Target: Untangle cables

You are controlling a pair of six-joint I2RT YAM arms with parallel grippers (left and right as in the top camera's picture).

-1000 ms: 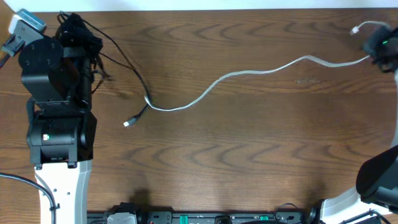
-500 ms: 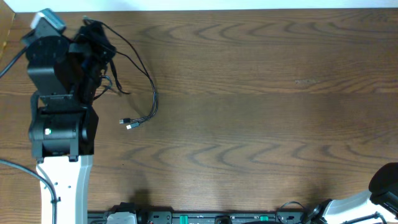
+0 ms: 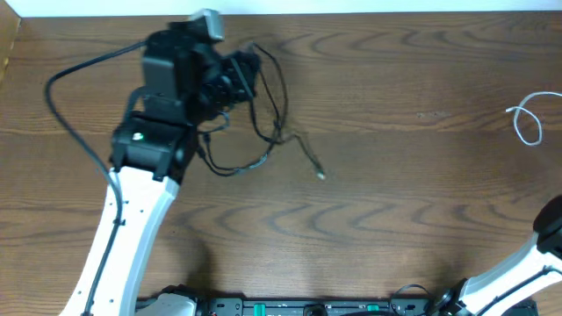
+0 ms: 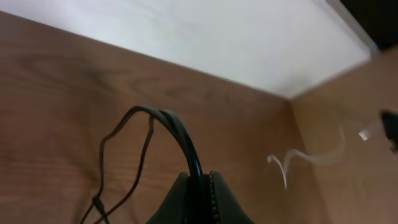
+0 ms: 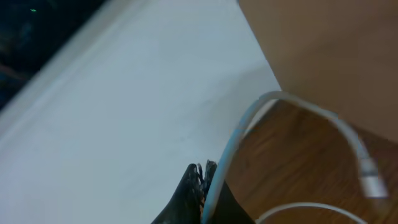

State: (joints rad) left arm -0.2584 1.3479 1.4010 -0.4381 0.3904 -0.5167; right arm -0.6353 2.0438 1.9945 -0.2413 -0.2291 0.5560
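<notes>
Arm wire point(image 3: 51, 88) loops left of black cable point(image 4: 186, 143); white cable point(image 5: 233, 137) far right.

no readable txt, labels, nos.

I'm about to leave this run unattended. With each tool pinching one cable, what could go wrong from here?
1. The black cable hangs from the shut left tool in loops that cross each other above the table; laid down as is, it may knot on itself.
2. The right tool pinches the white cable at the far right of the overhead view; released there, it could slip out of reach.
</notes>
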